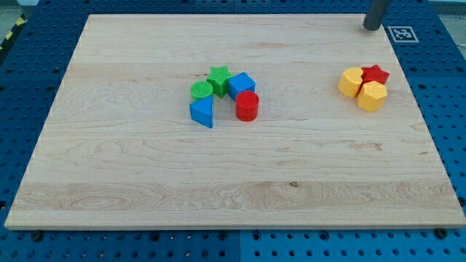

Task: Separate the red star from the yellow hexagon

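The red star [376, 73] lies at the board's right, touching two yellow blocks. The yellow hexagon [372, 95] sits just below it. Another yellow block [351, 81], rounded in shape, sits to the star's left. My tip [372, 28] is at the board's top right edge, well above the red star and apart from all blocks.
A cluster sits left of the board's middle: green star [218, 76], green cylinder [202, 90], blue cube [241, 84], red cylinder [247, 105], blue triangular block [202, 111]. A fiducial marker [402, 33] lies off the wooden board's [145, 182] top right corner.
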Motion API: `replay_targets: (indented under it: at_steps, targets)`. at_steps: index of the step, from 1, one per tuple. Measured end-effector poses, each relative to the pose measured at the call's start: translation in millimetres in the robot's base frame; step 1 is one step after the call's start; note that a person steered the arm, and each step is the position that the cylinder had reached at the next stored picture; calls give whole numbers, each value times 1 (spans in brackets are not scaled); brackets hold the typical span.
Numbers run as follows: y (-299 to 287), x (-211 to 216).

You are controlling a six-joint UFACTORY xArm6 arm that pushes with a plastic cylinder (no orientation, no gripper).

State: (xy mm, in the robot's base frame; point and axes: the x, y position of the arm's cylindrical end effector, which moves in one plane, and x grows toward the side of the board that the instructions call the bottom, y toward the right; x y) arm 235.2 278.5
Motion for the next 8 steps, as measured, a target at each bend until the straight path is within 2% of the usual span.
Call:
replay_targets:
  at_steps: [1, 3, 4, 5, 7, 8]
  targets:
    - [17, 44]
    - [23, 198]
    - [18, 217]
    - [-42, 218]
    - [-48, 208]
    - [-48, 187]
